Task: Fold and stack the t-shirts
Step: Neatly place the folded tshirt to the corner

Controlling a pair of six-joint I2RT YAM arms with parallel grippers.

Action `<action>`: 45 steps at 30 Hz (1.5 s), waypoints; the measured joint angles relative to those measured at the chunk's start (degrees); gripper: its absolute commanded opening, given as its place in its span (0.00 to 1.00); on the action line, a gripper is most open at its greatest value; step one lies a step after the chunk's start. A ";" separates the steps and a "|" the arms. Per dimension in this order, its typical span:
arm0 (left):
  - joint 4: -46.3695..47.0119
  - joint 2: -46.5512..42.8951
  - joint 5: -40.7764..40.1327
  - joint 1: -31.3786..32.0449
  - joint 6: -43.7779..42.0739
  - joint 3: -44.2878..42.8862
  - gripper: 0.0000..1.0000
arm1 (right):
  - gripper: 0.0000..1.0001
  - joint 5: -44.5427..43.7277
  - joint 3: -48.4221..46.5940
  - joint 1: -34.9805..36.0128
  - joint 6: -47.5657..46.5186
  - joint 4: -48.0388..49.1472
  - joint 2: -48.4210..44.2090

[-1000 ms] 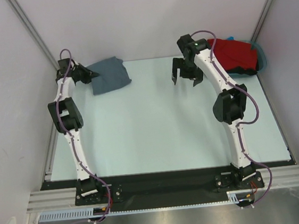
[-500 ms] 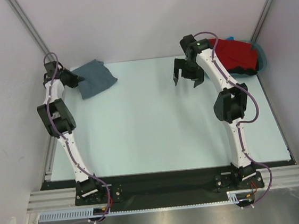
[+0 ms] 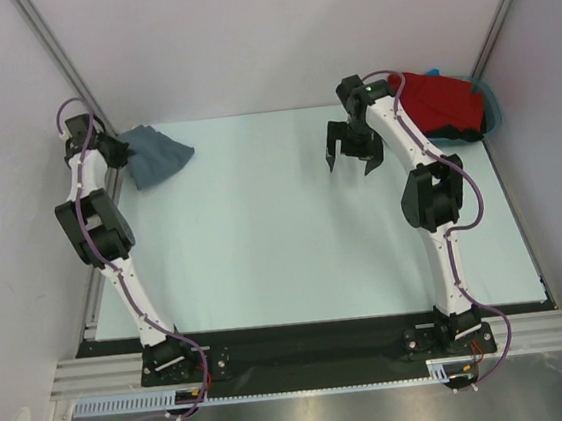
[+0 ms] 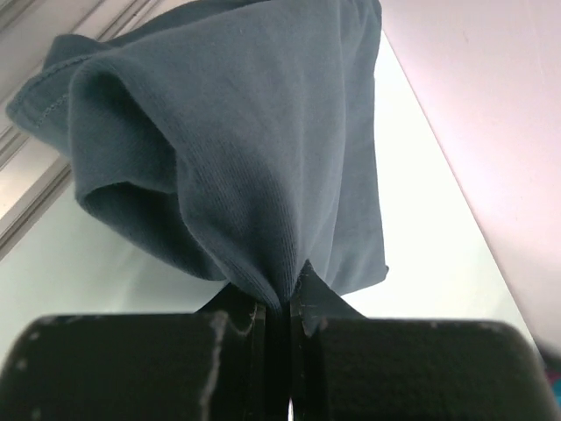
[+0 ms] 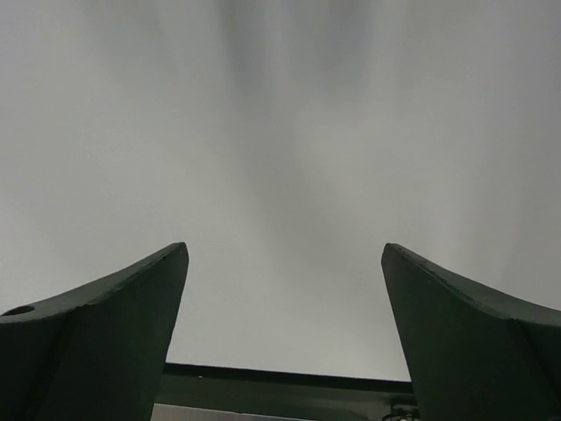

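Currently gripping a fold of grey shirt (image 4: 263,132) in the tightly closed left end effector (image 4: 279,309) at the far-left counter (image 3: 285,250) corner, probably to start the stack there; holding right end effector (image 3: 353,159) wide open, empty, near red shirt (image 3: 439,103) at far right, likely to fetch it next
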State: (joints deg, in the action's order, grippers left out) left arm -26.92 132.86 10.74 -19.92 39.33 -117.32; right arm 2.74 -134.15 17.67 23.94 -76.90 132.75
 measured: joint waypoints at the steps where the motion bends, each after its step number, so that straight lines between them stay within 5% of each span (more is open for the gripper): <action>1: -0.09 0.02 -0.04 -0.11 0.24 0.00 0.04 | 1.00 -0.02 0.26 0.00 0.00 -0.02 0.00; 3: -0.22 0.07 0.63 -0.24 1.07 -0.07 0.13 | 1.00 0.00 0.90 0.00 0.00 0.02 -0.15; 4: -0.48 0.39 1.46 -0.31 1.53 -0.70 0.12 | 1.00 0.00 1.18 0.00 0.00 -0.02 -0.24; 5: -0.66 0.94 2.12 -0.31 2.23 -1.62 0.00 | 1.00 0.00 1.31 0.00 0.02 -0.04 -0.33; 14: -0.13 2.78 2.21 -0.13 7.96 -0.04 0.00 | 1.00 0.17 1.73 0.00 0.44 -0.02 -0.87; 28: 0.17 -6.91 -14.49 6.47 20.63 18.16 0.00 | 1.00 0.37 1.70 -0.02 1.51 -0.02 -0.87; 45: 0.68 -4.55 -21.40 8.02 26.36 8.33 0.00 | 1.00 0.31 0.66 -4.17 0.52 -0.09 -0.98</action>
State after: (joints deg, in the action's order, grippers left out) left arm -26.24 128.31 -10.66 -11.90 65.69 -108.99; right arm 3.05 -133.49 13.50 24.47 -76.99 131.76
